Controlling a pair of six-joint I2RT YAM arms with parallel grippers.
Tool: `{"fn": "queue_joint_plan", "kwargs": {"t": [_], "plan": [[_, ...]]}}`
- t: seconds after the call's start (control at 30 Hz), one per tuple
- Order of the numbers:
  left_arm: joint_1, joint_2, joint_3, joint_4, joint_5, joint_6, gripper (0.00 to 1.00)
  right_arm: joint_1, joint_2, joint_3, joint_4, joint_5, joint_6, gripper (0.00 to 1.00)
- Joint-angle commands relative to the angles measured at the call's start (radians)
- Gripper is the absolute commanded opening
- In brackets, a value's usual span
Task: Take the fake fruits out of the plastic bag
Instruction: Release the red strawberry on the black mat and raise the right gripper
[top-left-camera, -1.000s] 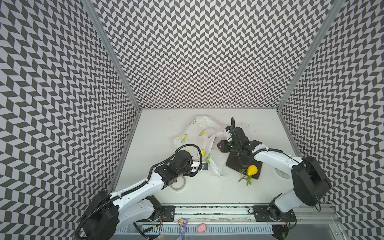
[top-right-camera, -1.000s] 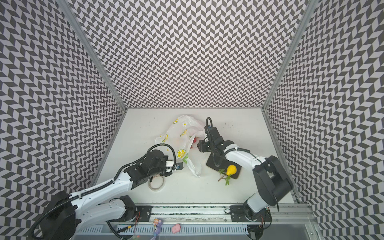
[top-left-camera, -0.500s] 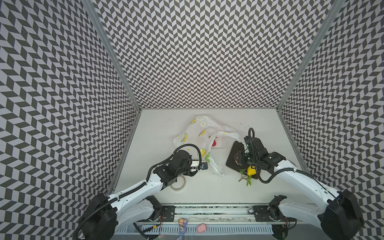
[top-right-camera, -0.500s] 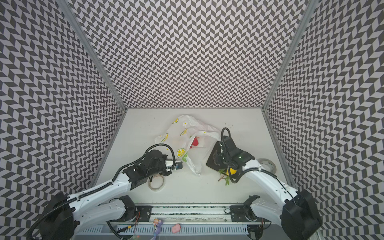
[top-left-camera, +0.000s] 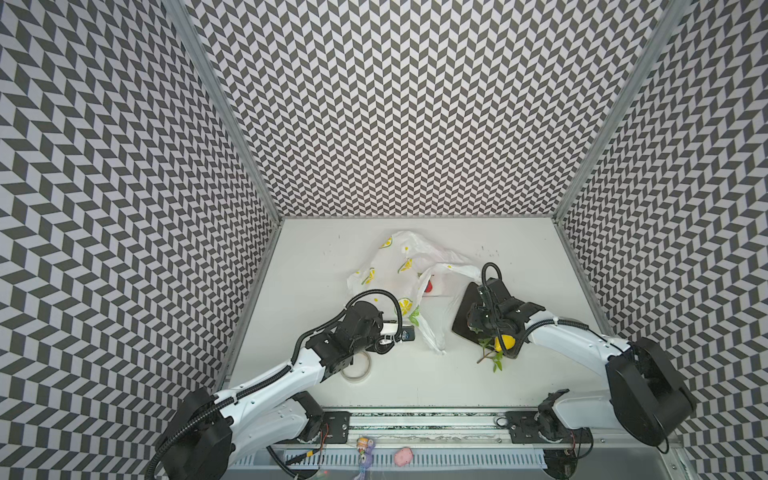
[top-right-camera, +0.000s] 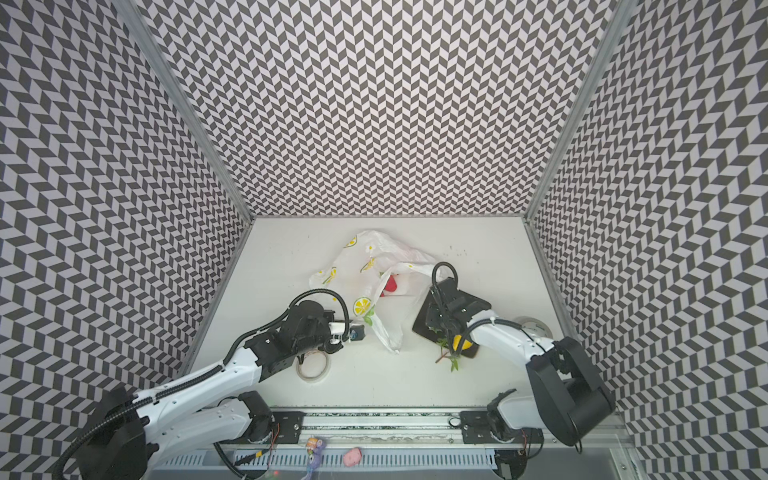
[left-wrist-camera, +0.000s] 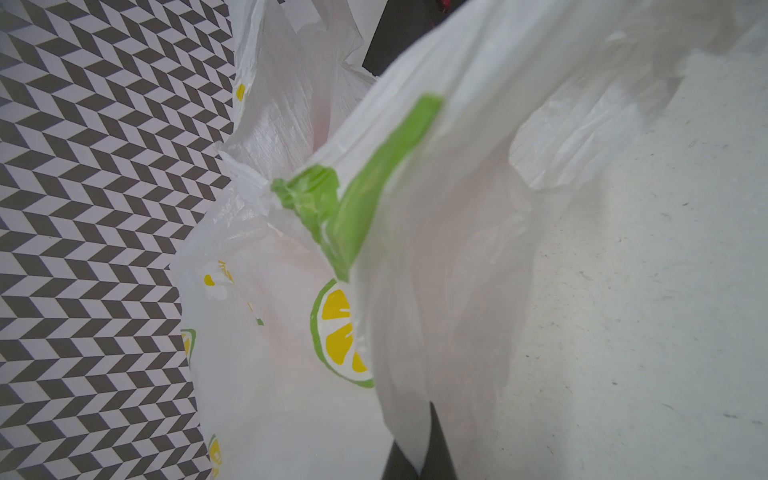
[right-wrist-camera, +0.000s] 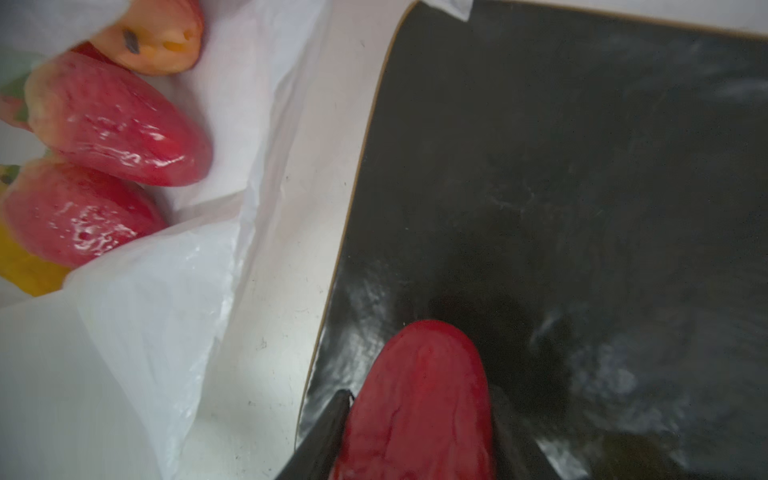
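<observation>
White tabletop (top-left-camera: 316, 266) under plastic bag (top-left-camera: 399, 257), chevron walls (top-left-camera: 415, 104)

Showing up are three glossy red plastic strawberries (right-wrist-camera: 116, 124), one yellow plastic pear with leafy twig (top-left-camera: 504, 343), one crinkly white lemon-printed plastic bag (top-left-camera: 415, 257), one dark square tray (right-wrist-camera: 582, 166) and two pale tape rolls (top-right-camera: 312, 377).
</observation>
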Motion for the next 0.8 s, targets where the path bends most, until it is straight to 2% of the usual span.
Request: {"fn": "queue_joint_plan", "kwargs": {"t": [0.0, 0.17, 0.3, 0.4, 0.53, 0.63, 0.77], "plan": [[0.006, -0.017, -0.008, 0.005, 0.018, 0.018, 0.00, 0.000, 0.014, -0.023, 0.078, -0.013, 0.023, 0.50], [0.006, -0.026, -0.020, 0.015, 0.009, 0.014, 0.00, -0.001, 0.019, -0.024, 0.069, -0.044, -0.007, 0.71], [0.006, -0.034, -0.030, 0.020, 0.007, 0.014, 0.00, -0.002, -0.028, -0.003, 0.024, -0.023, -0.029, 0.80], [0.005, -0.037, -0.030, 0.016, 0.002, 0.019, 0.00, -0.002, -0.119, 0.035, -0.016, -0.003, -0.064, 0.81], [0.018, -0.036, -0.030, 0.024, 0.013, 0.015, 0.00, 0.011, -0.209, 0.040, 0.083, -0.058, -0.227, 0.78], [0.020, -0.032, -0.027, 0.034, 0.016, 0.002, 0.00, 0.054, -0.157, 0.047, 0.205, -0.113, -0.393, 0.76], [0.020, -0.027, -0.016, 0.028, 0.008, -0.014, 0.00, 0.094, -0.004, 0.137, 0.290, -0.135, -0.613, 0.73]]}}
